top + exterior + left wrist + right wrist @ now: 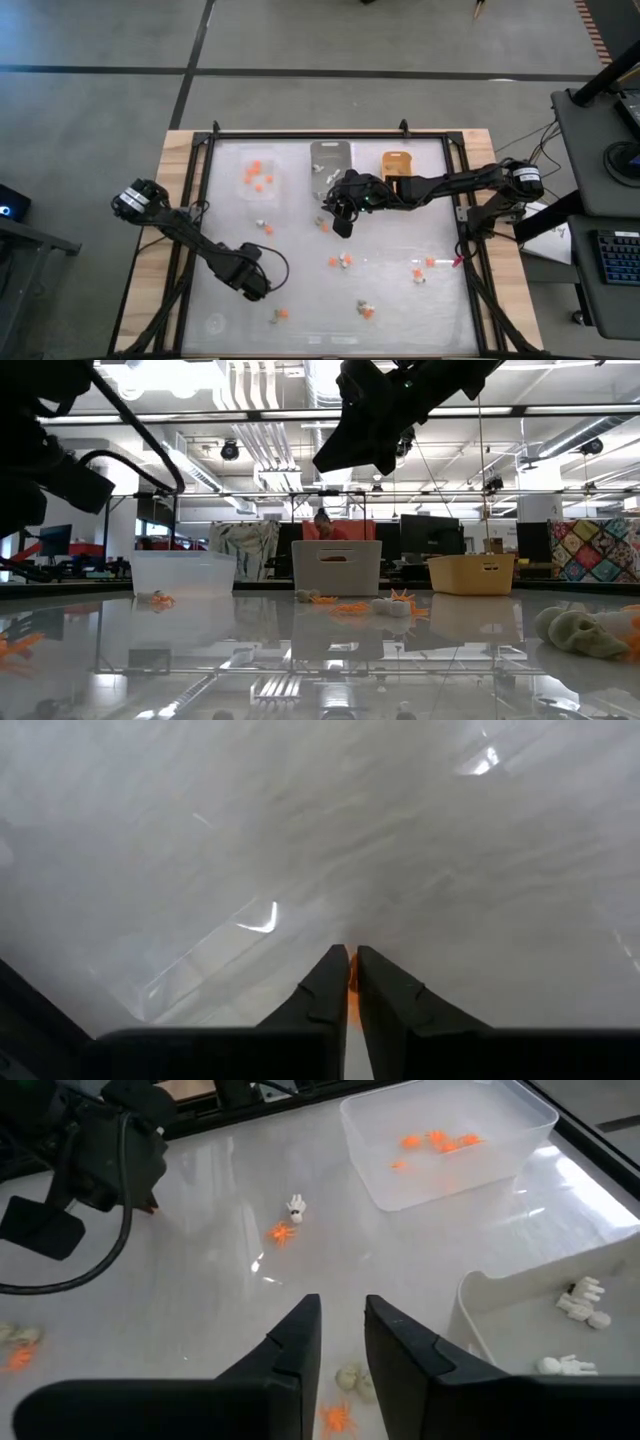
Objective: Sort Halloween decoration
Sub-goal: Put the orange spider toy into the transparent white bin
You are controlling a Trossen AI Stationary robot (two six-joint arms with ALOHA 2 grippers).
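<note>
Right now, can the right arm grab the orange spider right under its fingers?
Not right now. The right gripper hangs nearly shut above the orange spider, with nothing between them. A pale trinket lies right beside the spider, so it might get pinched too.

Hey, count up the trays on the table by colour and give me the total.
Clear tray: 1
Grey tray: 1
Orange-yellow tray: 1
Total: 3
</note>
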